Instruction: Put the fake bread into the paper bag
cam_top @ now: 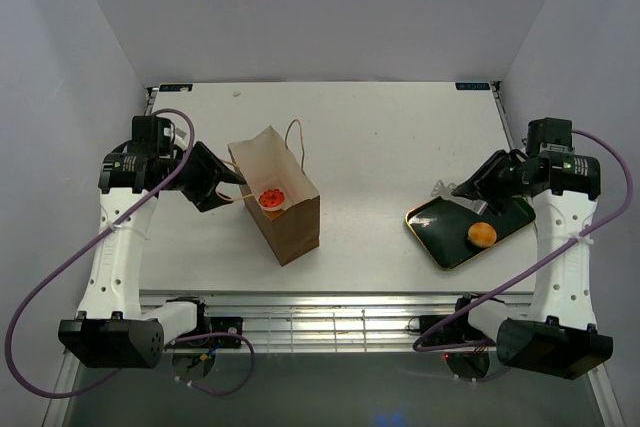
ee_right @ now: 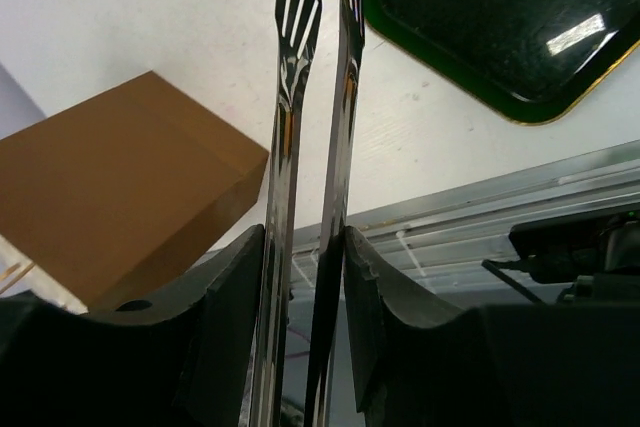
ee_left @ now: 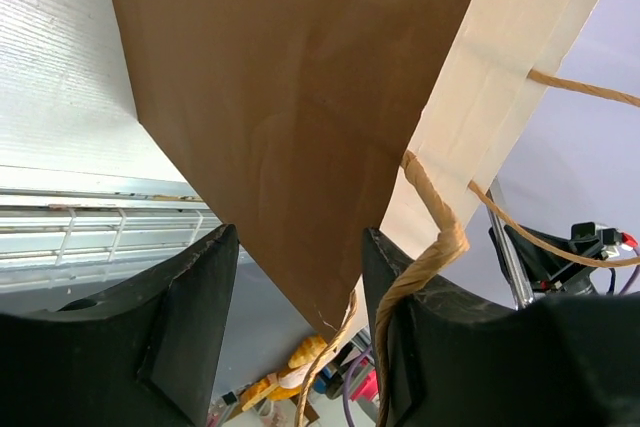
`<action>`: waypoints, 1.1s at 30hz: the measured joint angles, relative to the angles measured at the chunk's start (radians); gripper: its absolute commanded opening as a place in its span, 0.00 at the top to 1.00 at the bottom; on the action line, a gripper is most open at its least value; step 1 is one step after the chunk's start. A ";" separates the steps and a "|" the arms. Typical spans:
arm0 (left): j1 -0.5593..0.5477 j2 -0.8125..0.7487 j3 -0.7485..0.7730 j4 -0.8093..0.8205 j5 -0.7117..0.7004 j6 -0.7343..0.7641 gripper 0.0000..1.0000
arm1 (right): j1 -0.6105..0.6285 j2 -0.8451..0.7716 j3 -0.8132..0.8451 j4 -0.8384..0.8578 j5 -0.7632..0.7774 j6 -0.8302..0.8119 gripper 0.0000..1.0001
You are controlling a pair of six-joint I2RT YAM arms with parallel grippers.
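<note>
The brown paper bag (cam_top: 290, 222) stands left of centre with its mouth open. The red-frosted donut (cam_top: 270, 199) lies inside it. One round golden bun (cam_top: 482, 234) sits on the dark green tray (cam_top: 440, 232). The twisted roll and the other bun are out of view. My left gripper (cam_top: 228, 185) is open at the bag's left rim. In the left wrist view the bag's corner (ee_left: 290, 127) hangs between the spread fingers of the gripper (ee_left: 300, 242), and a cord handle (ee_left: 430, 247) drapes over one finger. My right gripper (cam_top: 472, 187) is shut on empty metal tongs (ee_right: 315, 47) above the tray's far-left corner.
The tray lies at the right near the table's front edge, and shows in the right wrist view (ee_right: 480, 37) beside the bag (ee_right: 120, 187). A metal rail (cam_top: 330, 322) runs along the front. Grey walls enclose the table on three sides.
</note>
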 measured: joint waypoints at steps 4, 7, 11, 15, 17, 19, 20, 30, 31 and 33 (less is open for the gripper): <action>0.000 0.002 0.000 -0.003 -0.001 0.016 0.37 | 0.000 -0.022 -0.042 0.008 0.082 -0.009 0.58; 0.000 0.011 0.000 -0.004 -0.001 0.023 0.37 | 0.000 -0.045 -0.094 -0.002 0.146 -0.030 0.58; 0.000 0.027 0.000 -0.004 -0.001 0.027 0.36 | -0.010 -0.047 -0.100 -0.004 0.221 -0.068 0.57; 0.000 0.040 0.000 -0.005 -0.002 0.029 0.37 | -0.035 -0.045 -0.100 -0.004 0.300 -0.121 0.55; 0.000 0.044 -0.001 -0.008 -0.002 0.029 0.37 | -0.053 -0.043 -0.100 -0.004 0.332 -0.148 0.55; 0.000 0.045 -0.003 -0.009 -0.005 0.029 0.36 | -0.075 -0.039 -0.100 -0.004 0.357 -0.174 0.54; 0.000 0.045 -0.004 -0.010 -0.005 0.029 0.36 | -0.085 -0.038 -0.100 -0.003 0.366 -0.187 0.54; 0.000 0.045 -0.029 -0.018 -0.005 0.025 0.34 | -0.120 -0.040 -0.161 0.013 0.343 -0.258 0.52; 0.000 0.045 -0.031 -0.018 -0.006 0.025 0.34 | -0.120 -0.040 -0.167 0.016 0.338 -0.259 0.52; 0.000 0.045 -0.035 -0.018 -0.005 0.024 0.33 | -0.120 -0.041 -0.182 0.020 0.325 -0.264 0.52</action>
